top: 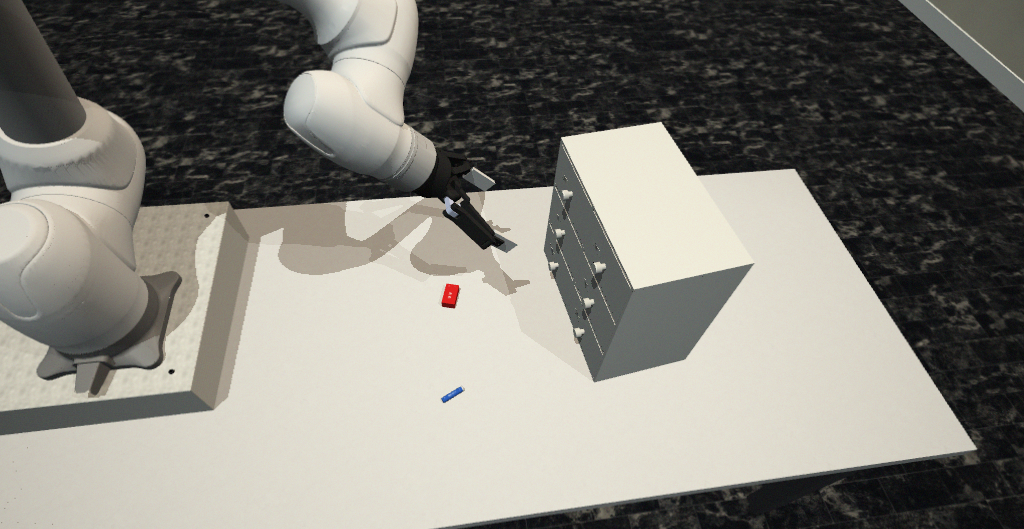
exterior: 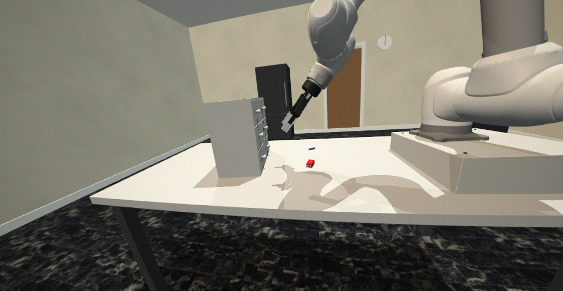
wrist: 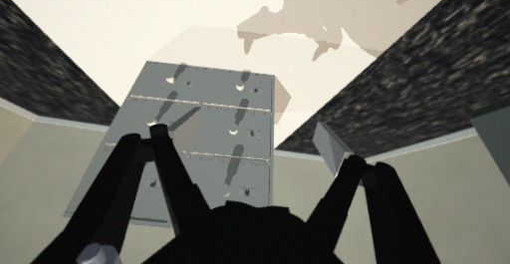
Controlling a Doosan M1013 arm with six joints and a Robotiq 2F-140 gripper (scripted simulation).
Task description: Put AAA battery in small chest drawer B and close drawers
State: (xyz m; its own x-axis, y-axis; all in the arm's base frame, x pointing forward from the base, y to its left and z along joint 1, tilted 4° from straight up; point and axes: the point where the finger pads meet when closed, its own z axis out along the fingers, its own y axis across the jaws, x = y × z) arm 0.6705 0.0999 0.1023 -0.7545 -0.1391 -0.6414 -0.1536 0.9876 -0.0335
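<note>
The small grey chest (top: 630, 246) stands on the white table's right half, with two columns of drawers with white knobs, all pushed in. It also shows in the exterior view (exterior: 238, 143) and in the wrist view (wrist: 199, 136), where the drawer marks are too small to read. The blue AAA battery (top: 452, 394) lies on the table well in front of the chest, also seen from the other side (exterior: 312, 147). My gripper (top: 488, 210) (exterior: 287, 121) is open and empty, held in the air a short way in front of the chest's upper drawers, tilted down towards them (wrist: 244, 136).
A small red block (top: 450, 295) lies on the table between gripper and battery (exterior: 310, 163). The arm's raised base platform (top: 121, 311) takes up the table's left end. A black cabinet (exterior: 274, 92) stands on the floor behind the table.
</note>
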